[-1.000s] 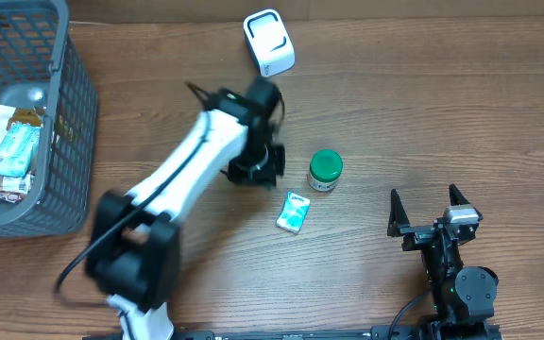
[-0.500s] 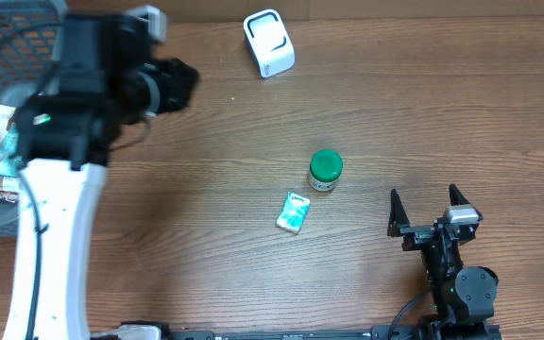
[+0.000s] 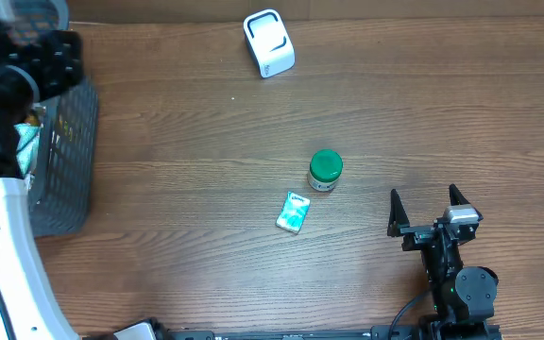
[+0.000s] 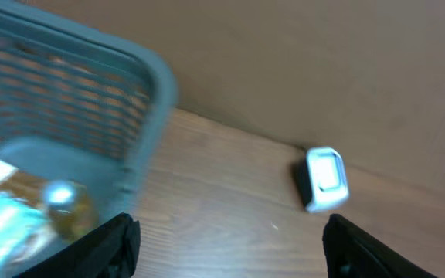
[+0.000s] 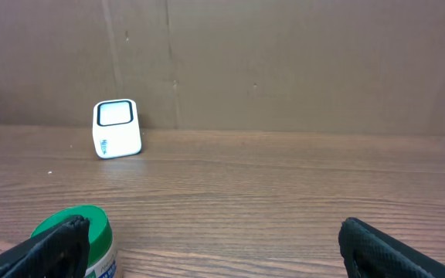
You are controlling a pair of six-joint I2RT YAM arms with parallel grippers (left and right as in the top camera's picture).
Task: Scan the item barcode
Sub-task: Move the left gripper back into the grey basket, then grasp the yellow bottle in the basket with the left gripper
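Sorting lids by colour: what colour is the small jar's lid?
The lid is green; overhead view.

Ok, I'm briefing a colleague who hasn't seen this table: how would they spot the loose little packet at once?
Start at the middle of the wooden table, well right of the grey basket. Two small things sit close together there, not touching. The packet is the flat, pale teal-and-white one, lying nearer the robot than the upright green-lidded jar.

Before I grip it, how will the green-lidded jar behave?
The green-lidded jar looks rigid, so it probably won't deform. It stands upright on the table; a sideways nudge might tip it, and its round body would then likely roll. Its smooth-looking sides may slip in a light grip.
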